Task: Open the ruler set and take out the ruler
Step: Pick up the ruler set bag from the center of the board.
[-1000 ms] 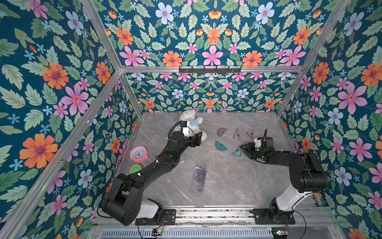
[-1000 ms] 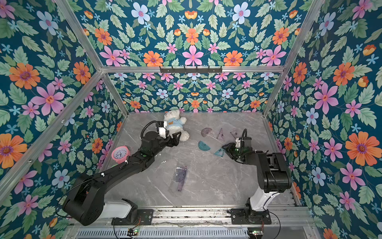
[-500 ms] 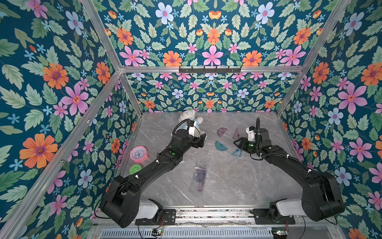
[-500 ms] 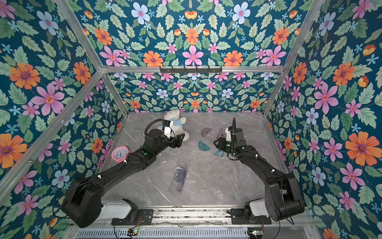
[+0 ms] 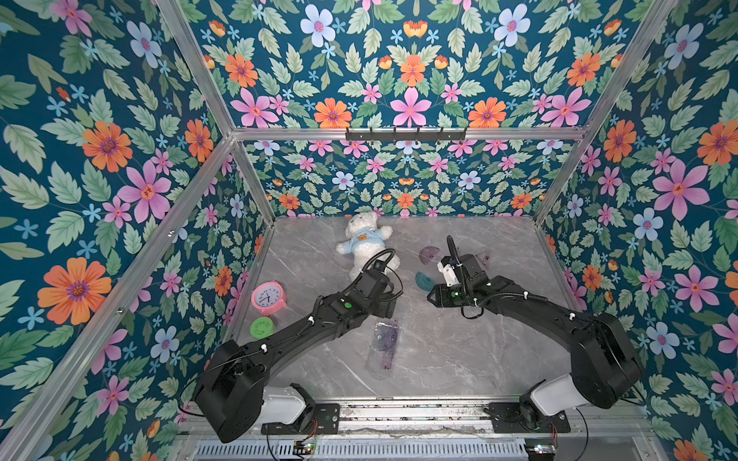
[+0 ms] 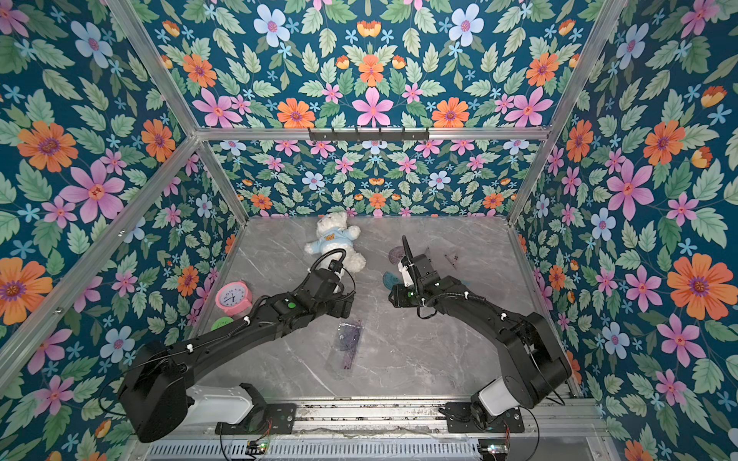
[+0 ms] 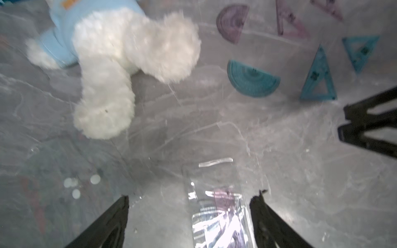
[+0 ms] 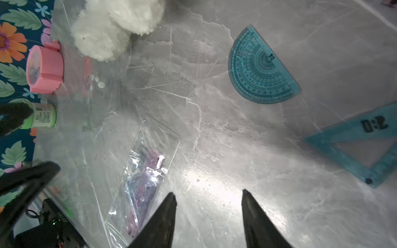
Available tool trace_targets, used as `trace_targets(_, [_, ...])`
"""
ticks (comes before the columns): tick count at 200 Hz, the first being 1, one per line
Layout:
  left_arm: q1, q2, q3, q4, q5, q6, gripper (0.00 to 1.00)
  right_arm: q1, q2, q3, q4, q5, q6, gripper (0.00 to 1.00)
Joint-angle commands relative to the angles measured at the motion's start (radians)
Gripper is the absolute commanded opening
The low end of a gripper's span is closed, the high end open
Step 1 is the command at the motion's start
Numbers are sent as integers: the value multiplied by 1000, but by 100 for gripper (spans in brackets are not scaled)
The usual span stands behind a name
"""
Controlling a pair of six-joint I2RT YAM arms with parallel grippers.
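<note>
Ruler set point(image 7: 219, 206), a clear bag holding purple pieces, lies flat on the worktop point(image 5: 459, 351). Its far end sits between the widely spread, empty fingers of the left hand point(image 7: 191, 195). The right hand point(image 8: 207, 191), fingers parted and empty, hovers apart, farther off to the right.

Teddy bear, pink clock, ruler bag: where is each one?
teddy bear point(image 5: 365, 240), in a top view, on its blue shirt.
pink clock point(image 5: 266, 296), in a top view, on its dial.
ruler bag point(image 8: 146, 169), right wrist view, on its middle.
</note>
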Motion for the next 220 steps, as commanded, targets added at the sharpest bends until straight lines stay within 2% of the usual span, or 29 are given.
trace_targets(1, [-9, 4, -21, -137, 19, -91, 89, 19, 4, 12, -21, -9, -18, 52])
trace_targets(62, [-9, 47, -87, -169, 118, -160, 87, 31, 111, 46, -9, -89, -49, 55])
trace_targets(102, [-9, 72, -71, -187, 243, -146, 89, 32, 128, 43, 16, -86, -55, 55])
trace_targets(131, [-10, 69, -104, -180, 359, -158, 86, 32, 127, 35, 26, -85, -61, 56])
trace_targets(155, [-9, 58, -133, -185, 403, -165, 85, 32, 121, 20, 47, -91, -58, 56])
trace_targets(220, [-9, 18, -254, -106, 477, -255, 72, 38, 82, -14, 77, -98, -34, 56])
